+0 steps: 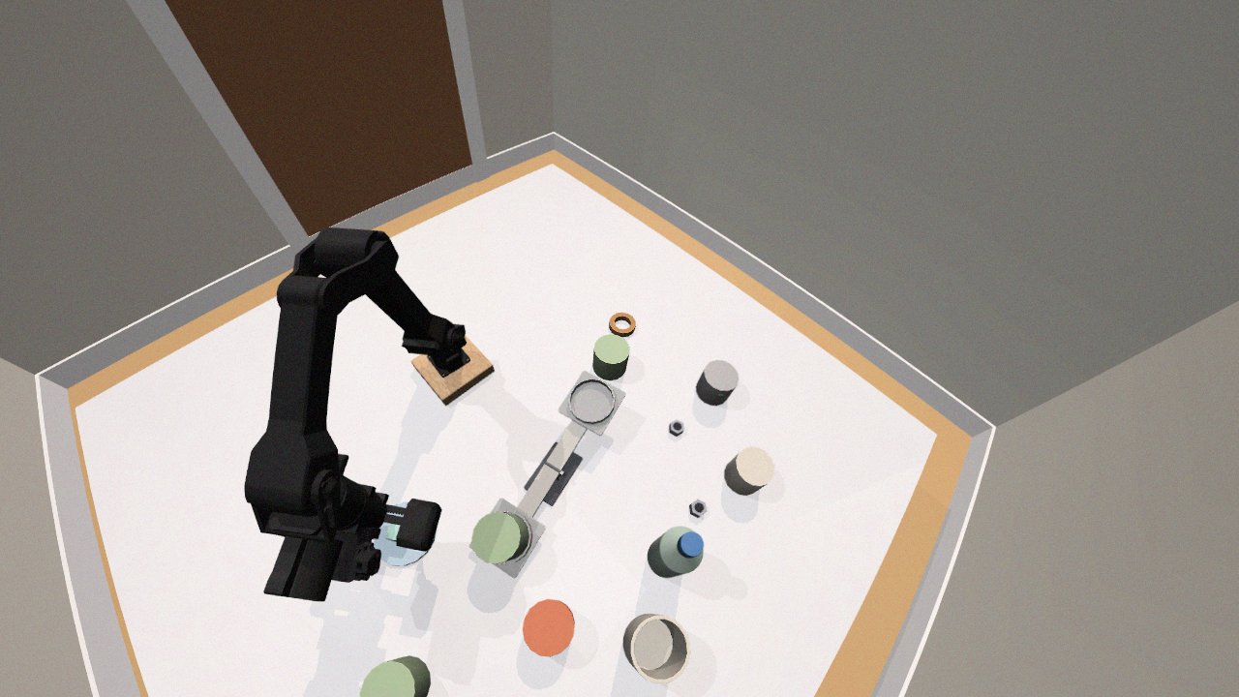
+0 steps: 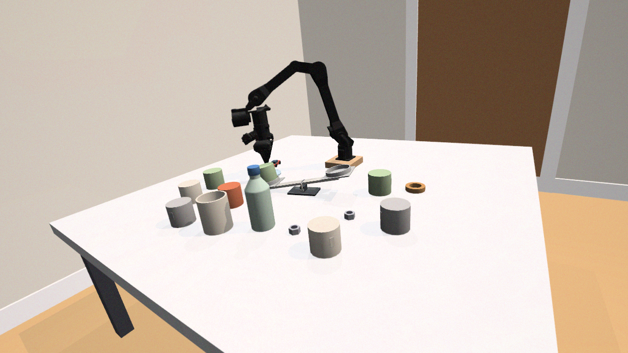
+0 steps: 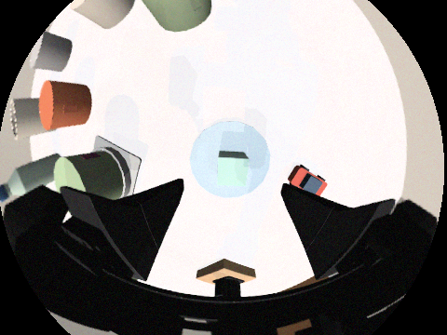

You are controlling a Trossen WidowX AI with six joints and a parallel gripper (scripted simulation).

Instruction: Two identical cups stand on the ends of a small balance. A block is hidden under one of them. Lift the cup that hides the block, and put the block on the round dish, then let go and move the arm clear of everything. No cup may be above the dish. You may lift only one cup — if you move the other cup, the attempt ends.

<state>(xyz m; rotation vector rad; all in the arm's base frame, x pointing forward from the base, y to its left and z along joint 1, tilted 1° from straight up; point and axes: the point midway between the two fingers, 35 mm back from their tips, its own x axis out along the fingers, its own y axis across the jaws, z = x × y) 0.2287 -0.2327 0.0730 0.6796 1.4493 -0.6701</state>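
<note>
The mint block (image 3: 233, 172) (image 1: 391, 530) rests on the light-blue round dish (image 3: 203, 154) (image 1: 404, 556). My gripper (image 3: 234, 186) (image 2: 267, 162) is open above the dish, its fingers spread wide on both sides of the block and not touching it. A green cup (image 1: 496, 536) (image 2: 267, 171) (image 3: 95, 174) stands on the lowered end of the tilted balance (image 1: 542, 486) (image 2: 302, 180). The raised pan (image 1: 591, 402) (image 2: 338, 170) is empty. A matching green cup (image 1: 611, 356) (image 2: 379, 182) stands on the table beside that pan. No cup is above the dish.
A red toy car (image 3: 309, 181) lies close beside the dish. Another green cup (image 1: 389, 680) (image 3: 179, 14), an orange cup (image 1: 548, 627) (image 2: 230, 195) and a bottle (image 1: 676, 552) (image 2: 260, 204) stand nearby. Grey and beige cups, nuts and an orange ring (image 1: 621, 323) lie farther off.
</note>
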